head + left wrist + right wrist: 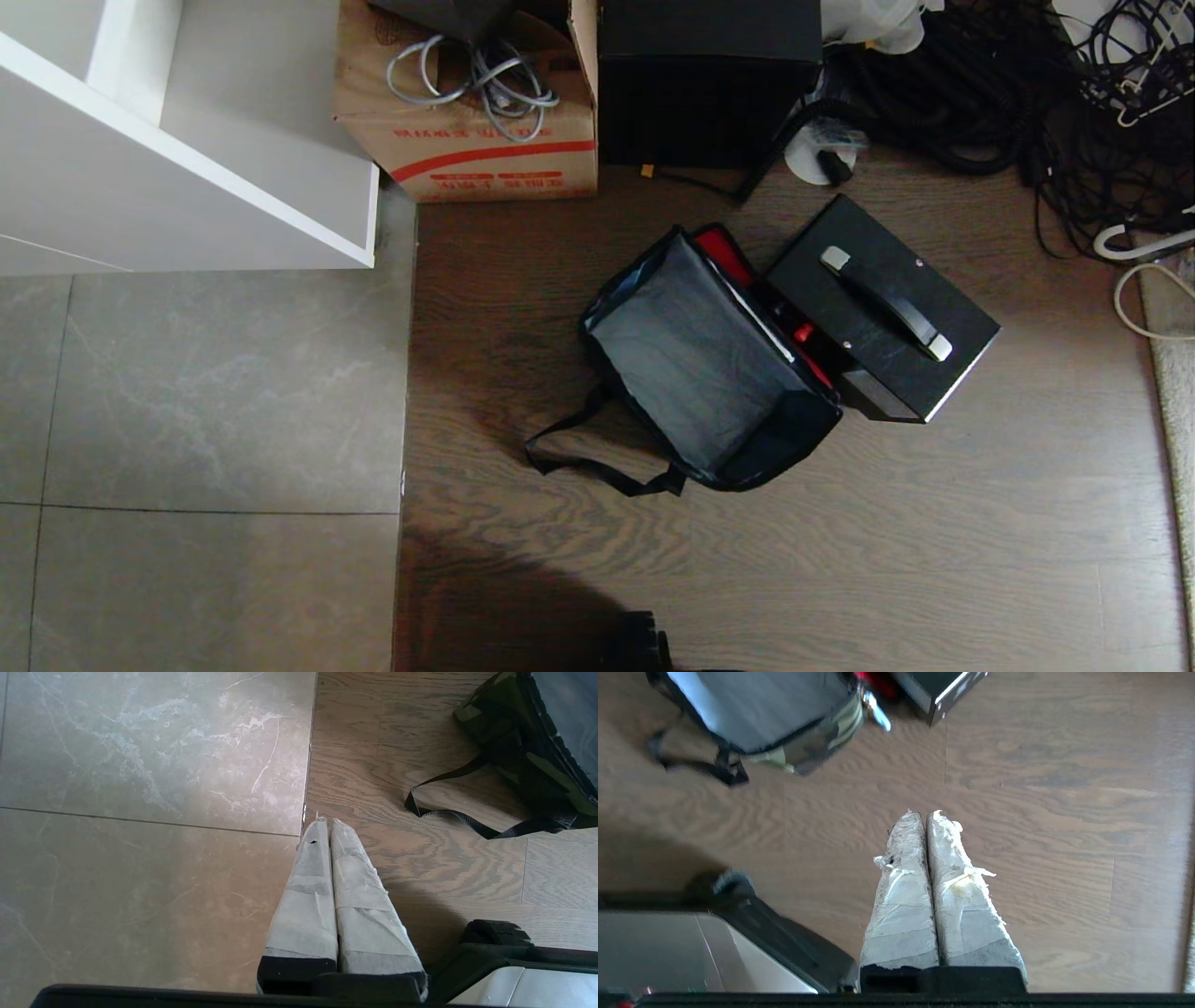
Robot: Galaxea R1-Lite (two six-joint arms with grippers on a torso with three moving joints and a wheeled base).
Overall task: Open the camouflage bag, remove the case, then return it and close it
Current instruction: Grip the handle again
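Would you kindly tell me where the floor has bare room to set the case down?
Bare wood lies on the robot's side of the open camouflage fabric bag and flat black handled case; grey tiles to their left are free. Beyond them, the cardboard box and black cables crowd the floor.

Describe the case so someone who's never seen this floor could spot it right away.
Start at the dark wood floor in the head view and find the open camouflage bag lying in the middle. The case lies right against the bag's far-right side. It is the flat black one with a handle on silver ends, unlike the taller black box behind.
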